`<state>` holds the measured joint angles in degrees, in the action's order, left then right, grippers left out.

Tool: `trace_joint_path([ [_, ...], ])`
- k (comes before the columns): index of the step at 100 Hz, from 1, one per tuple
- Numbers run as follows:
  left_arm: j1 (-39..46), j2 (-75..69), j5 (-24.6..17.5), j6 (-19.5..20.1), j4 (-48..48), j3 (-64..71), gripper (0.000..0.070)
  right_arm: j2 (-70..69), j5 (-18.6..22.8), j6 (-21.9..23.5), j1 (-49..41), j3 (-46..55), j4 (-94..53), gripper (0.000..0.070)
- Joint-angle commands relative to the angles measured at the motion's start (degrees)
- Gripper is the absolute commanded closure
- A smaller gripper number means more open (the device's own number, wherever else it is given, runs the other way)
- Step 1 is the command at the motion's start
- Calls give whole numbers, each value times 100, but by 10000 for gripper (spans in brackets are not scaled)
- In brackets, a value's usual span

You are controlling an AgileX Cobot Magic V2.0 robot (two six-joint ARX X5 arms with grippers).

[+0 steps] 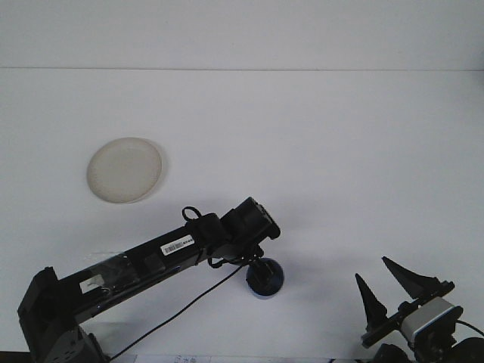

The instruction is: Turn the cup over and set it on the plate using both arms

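Note:
A blue cup (pixel 269 281) stands on the white table near the front, just right of centre. My left arm reaches across from the lower left, and its gripper (pixel 259 268) sits right on top of the cup, covering much of the rim. A round white plate (pixel 125 169) lies flat at the left, well away from the cup. My right gripper (pixel 372 270) rests at the bottom right, open, with its two dark pointed fingers spread and nothing between them.
The white table (pixel 318 151) stretches back to a pale wall. The left arm's black links and a loose cable (pixel 174 310) cross the front left part of the table.

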<state>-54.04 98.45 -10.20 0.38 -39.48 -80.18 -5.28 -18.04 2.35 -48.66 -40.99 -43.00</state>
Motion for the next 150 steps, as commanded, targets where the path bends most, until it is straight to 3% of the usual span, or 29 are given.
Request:
trace_joint_path([
  [1,-81,133,28,114,11,-116,314,-4,-2,-17,-50,-24,50,285],
  [13,-116,133,28,223,11,-116,645,-4,-2,-17,-50,-24,50,285],
  [16,-116,133,28,223,4,-116,700,-4,-2,-17,-50,-24,50,285],
  [53,-111,122,72,343,-354,-293,691,-4,-2,-17,-50,-24,50,285],
  [82,238,-522,828,649,-1340,-944,692,-4,-4,-17,-50,-24,50,285],
  [100,1246,-1447,1344,739,-1639,-955,694,-4,-4,-17,-50,-24,52,286],
  [128,3698,-1779,1351,850,-1578,-1005,695,-4,2,173,-50,-24,48,286],
  [150,4798,-1073,1349,968,-1113,-1084,695,-4,2,240,-50,-24,39,286],
])
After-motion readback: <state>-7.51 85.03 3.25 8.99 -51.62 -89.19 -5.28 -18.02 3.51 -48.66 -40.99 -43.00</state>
